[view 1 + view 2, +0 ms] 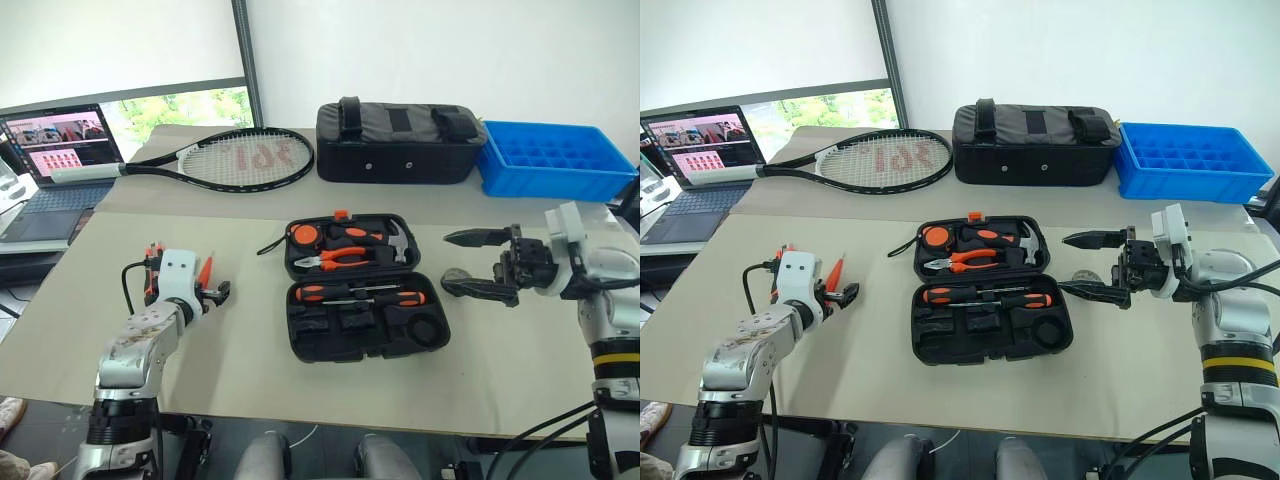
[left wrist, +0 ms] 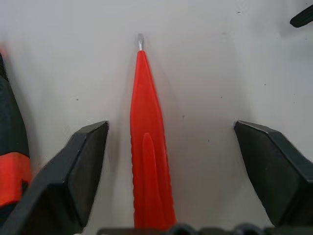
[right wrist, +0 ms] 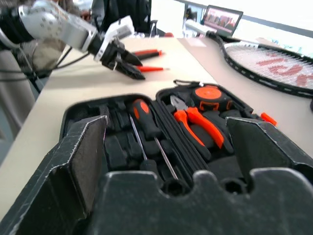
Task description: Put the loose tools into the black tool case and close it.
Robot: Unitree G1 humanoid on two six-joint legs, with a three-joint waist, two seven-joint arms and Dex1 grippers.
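The case (image 1: 352, 286) lies open in the middle of the near table, lid half on the far side and base half near, so every recess faces up for loading. In the lid sit a tape measure (image 1: 303, 236), pliers (image 1: 340, 258) and a small hammer (image 1: 398, 240); in the base two screwdrivers (image 1: 355, 294) lie side by side along its far edge, while the recesses nearer the robot look unfilled, apart from a dark ring-shaped hollow at the right.

Left of the case, well apart from it, two loose tools rest on the table: a slim orange tool (image 2: 146, 161) pointing away from the robot, and just left of it an orange-black knife (image 1: 152, 270), partly hidden behind the arm. The left gripper (image 1: 212, 292) hangs low over the slim tool, fingers spread to either side of it without touching; this looks like the line-up for a pinch across its narrow body.

The right gripper (image 1: 470, 262) hovers just right of the case, turned sideways to point at it, fingers wide apart and empty, probably waiting clear of the recesses. A small dark round thing lies on the table below it; what it is I cannot tell.

Beyond lie a racket (image 1: 230, 158), a black bag (image 1: 400, 142), a blue tray (image 1: 555, 160) and a laptop (image 1: 60, 150) at far left.
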